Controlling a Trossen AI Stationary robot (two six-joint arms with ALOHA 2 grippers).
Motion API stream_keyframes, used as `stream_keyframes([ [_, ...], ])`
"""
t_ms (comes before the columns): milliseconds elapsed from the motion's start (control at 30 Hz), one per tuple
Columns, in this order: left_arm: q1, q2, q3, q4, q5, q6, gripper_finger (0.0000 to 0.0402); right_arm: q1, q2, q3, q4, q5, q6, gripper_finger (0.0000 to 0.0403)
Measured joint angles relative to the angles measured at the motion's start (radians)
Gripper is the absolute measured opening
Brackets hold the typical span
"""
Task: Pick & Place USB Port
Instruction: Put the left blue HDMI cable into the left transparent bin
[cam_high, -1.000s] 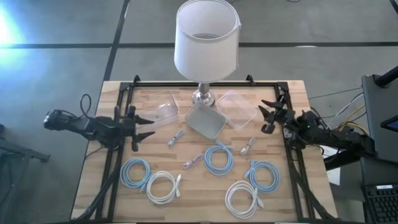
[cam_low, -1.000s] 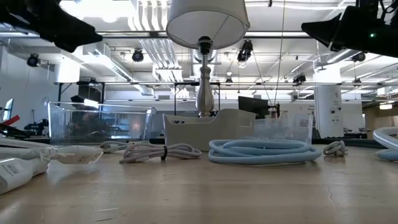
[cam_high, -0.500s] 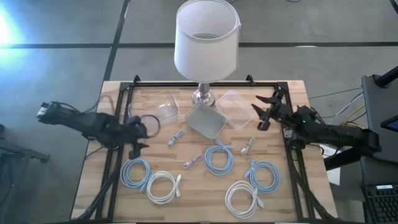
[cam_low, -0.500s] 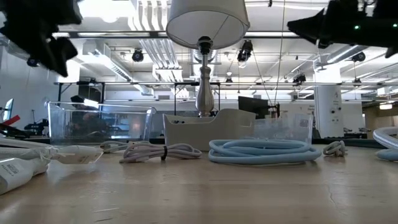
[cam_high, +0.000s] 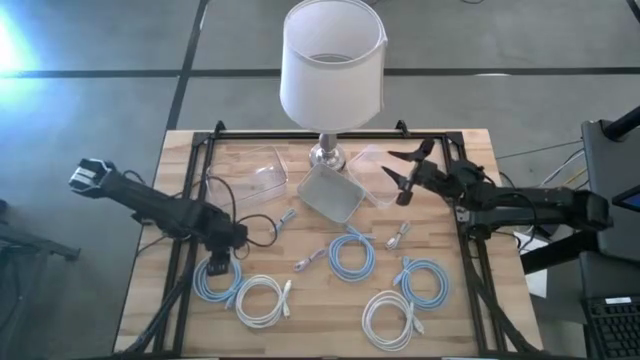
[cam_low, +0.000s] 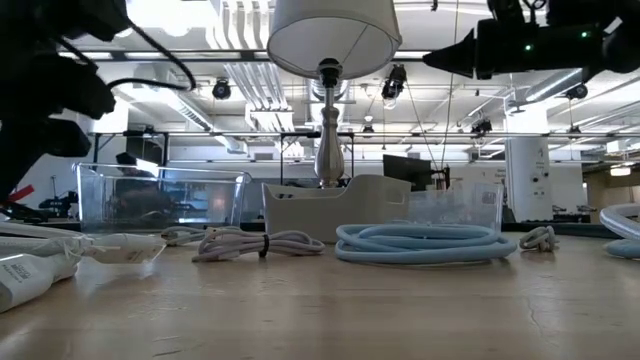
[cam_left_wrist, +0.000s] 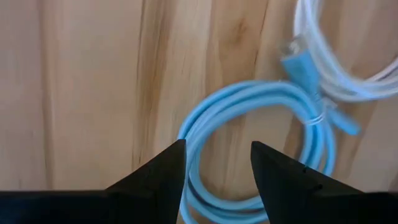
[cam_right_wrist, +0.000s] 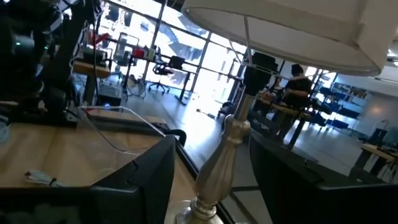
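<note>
Several coiled cables lie flat on the wooden table: a light blue coil (cam_high: 215, 280) near the left, a white coil (cam_high: 262, 300) beside it, and more blue and white coils to the right. Small grey USB cables (cam_high: 282, 222) (cam_high: 308, 262) (cam_high: 398, 236) lie mid-table. My left gripper (cam_high: 218, 262) points down, open, above the blue coil (cam_left_wrist: 261, 143) without touching it. My right gripper (cam_high: 392, 170) is open in the air over the clear box (cam_high: 378, 178), next to the lamp base (cam_right_wrist: 217, 162).
A lamp (cam_high: 333, 60) stands at the far middle with a grey bin (cam_high: 330, 193) in front of it. A second clear box (cam_high: 265, 178) sits to its left. A black frame (cam_high: 195, 170) borders the table. Bare wood shows at the near middle (cam_high: 320, 320).
My left gripper swung from level at the table's left side toward the near edge and tipped down over the light blue coil. My right gripper moved from the right edge toward the lamp, over the clear box. No cable has moved.
</note>
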Motion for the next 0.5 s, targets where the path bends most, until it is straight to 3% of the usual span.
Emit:
stream_keyframes([
  [267, -0.045, 0.1, 0.0, 0.007, -0.103, 0.001, 0.0184, 0.0, 0.07, 0.069, -0.007, 0.0, -0.041, 0.0203],
  [500, -0.061, 0.188, 0.0, 0.061, -0.049, 0.001, 0.0183, 0.0, 0.123, 0.122, -0.014, 0.0, -0.044, 0.0203],
])
